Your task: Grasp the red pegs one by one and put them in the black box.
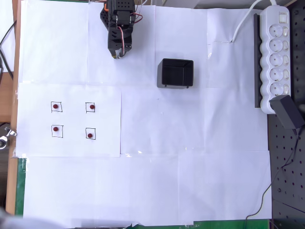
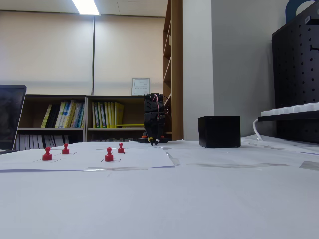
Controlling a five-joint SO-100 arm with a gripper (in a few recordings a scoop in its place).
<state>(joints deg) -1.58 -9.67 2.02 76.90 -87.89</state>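
Several red pegs stand upright on a white sheet at the left of the overhead view, each on a small drawn square: one at the back left point(image 1: 55, 106), one at the back right point(image 1: 91, 107), and two nearer ones point(image 1: 55, 129) point(image 1: 89, 135). In the fixed view they show as small red knobs point(image 2: 47, 153) point(image 2: 108, 155). The black box point(image 1: 175, 73) point(image 2: 219, 131) sits open-topped near the middle back, with a dark inside. My gripper point(image 1: 116, 55) point(image 2: 155, 142) is folded at the back edge, pointing down at the table, shut with nothing in it. It is left of the box and behind the pegs.
A white power strip point(image 1: 276, 52) runs along the right edge, and a black adapter block point(image 1: 287, 110) lies at its near end with cables trailing off. White paper sheets point(image 1: 190, 167) cover the table. A black pegboard point(image 1: 290, 181) lies at the right.
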